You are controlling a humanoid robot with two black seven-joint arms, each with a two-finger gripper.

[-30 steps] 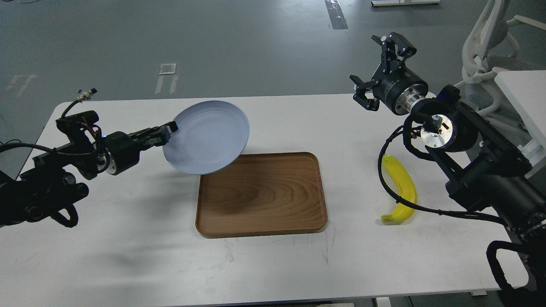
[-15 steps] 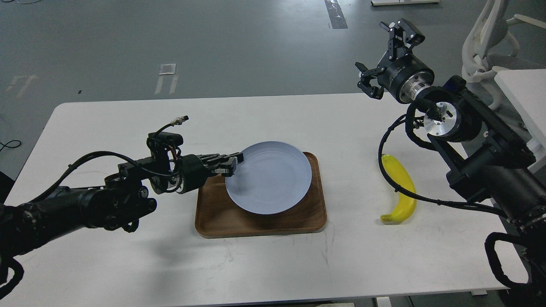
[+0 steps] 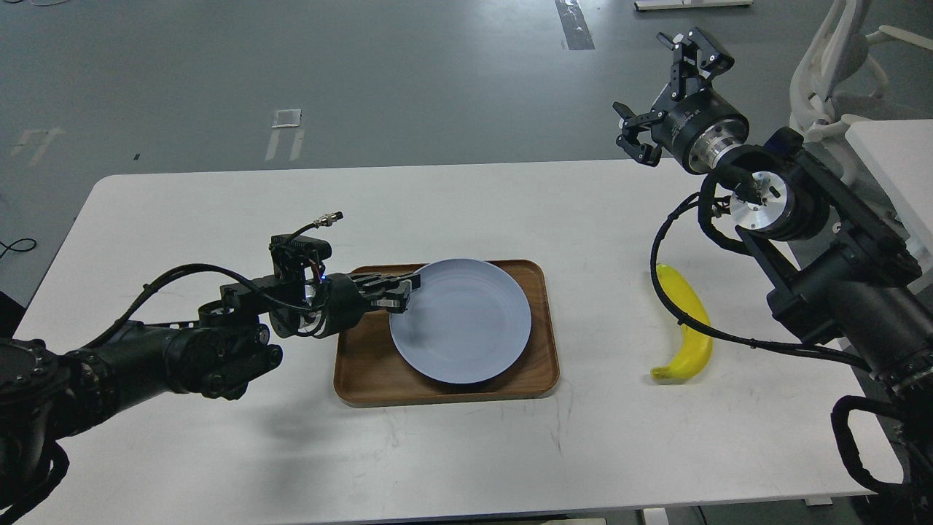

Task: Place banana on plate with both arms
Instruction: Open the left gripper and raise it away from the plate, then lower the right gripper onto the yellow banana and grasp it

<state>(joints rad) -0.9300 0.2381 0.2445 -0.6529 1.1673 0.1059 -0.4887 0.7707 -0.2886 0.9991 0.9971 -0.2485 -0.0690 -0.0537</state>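
Note:
The pale blue plate lies nearly flat on the brown wooden tray at the table's middle. My left gripper is opening at the plate's left rim, the arm reaching in low from the left. The yellow banana lies on the white table to the right of the tray, partly crossed by a black cable. My right gripper is open and empty, raised high above the table's far right edge, well behind the banana.
The white table runs across the view. A white chair and another white surface stand at the far right, close to my right arm. Grey floor lies beyond the table.
My left gripper carried the plate from tilted in the air at the left down onto the tray. My right gripper rose slightly and moved back right.

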